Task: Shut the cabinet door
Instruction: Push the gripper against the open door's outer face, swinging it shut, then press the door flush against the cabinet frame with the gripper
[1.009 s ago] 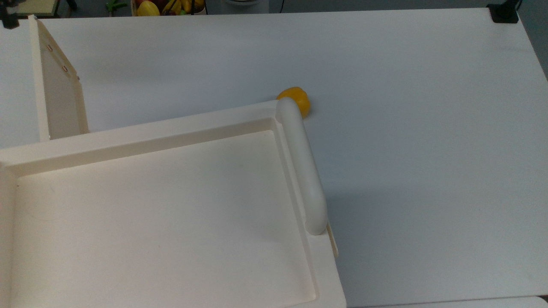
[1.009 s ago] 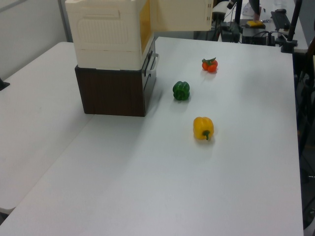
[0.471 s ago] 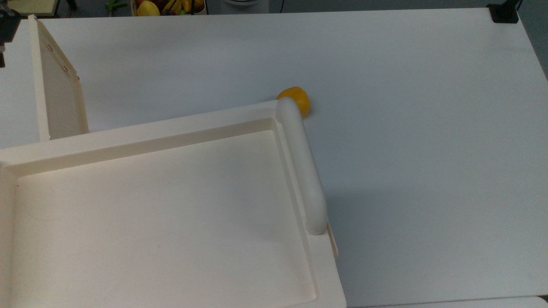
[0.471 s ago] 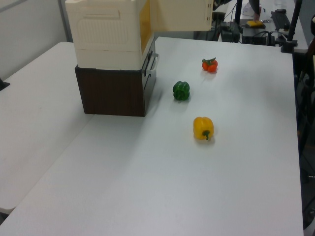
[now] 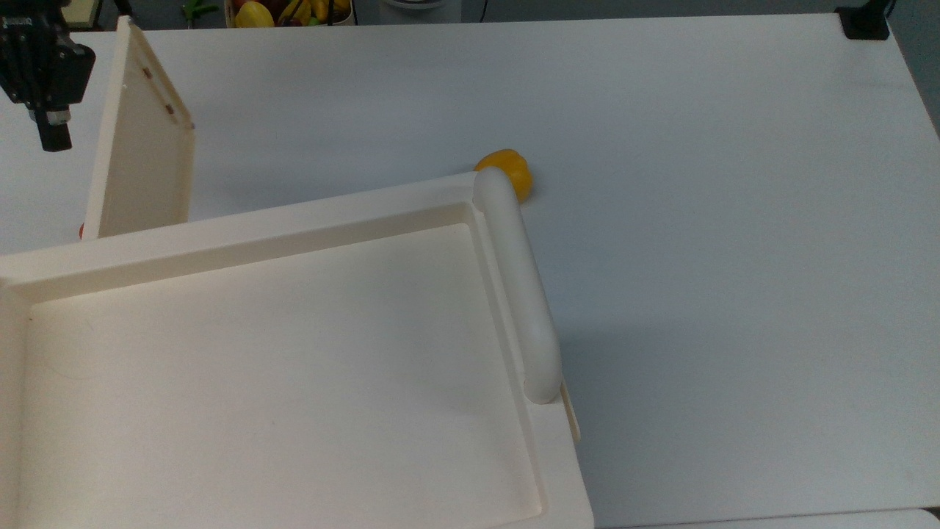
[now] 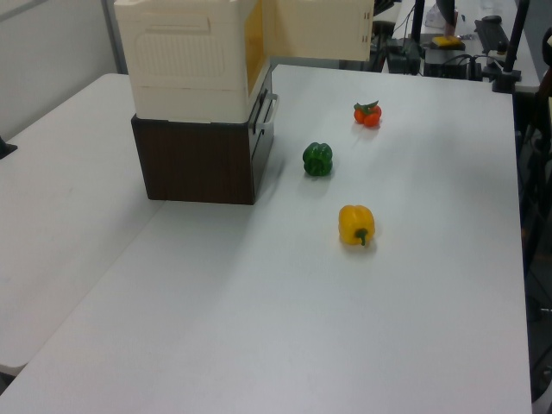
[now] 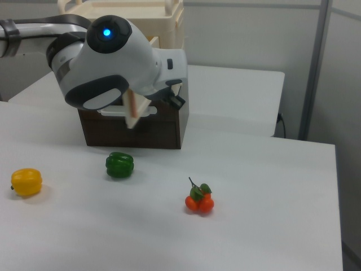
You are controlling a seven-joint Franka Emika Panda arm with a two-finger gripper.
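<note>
The cabinet door (image 5: pixel 143 139) stands open, a thin cream panel with small brown dots along its inner edge, hinged at the cabinet's (image 5: pixel 242 220) far left corner in the top view. In the left view the door (image 6: pixel 319 30) sticks out to the right of the cabinet (image 6: pixel 185 52). My black gripper (image 5: pixel 53 136) hangs just to the left of the door's outer face in the top view; I cannot tell whether it touches the panel. In the right view the white arm wrist (image 7: pixel 113 62) covers most of the door, whose edge (image 7: pixel 131 113) shows below it.
A thick white bar (image 5: pixel 518 286) runs along the cabinet top's right side in the top view. On the table lie a yellow pepper (image 6: pixel 356 224), a green pepper (image 6: pixel 317 159) and a tomato cluster (image 6: pixel 367 113). The cabinet stands on a dark brown base (image 6: pixel 198 164).
The gripper has come in from the top view's upper left corner. The door has swung toward the top view's right.
</note>
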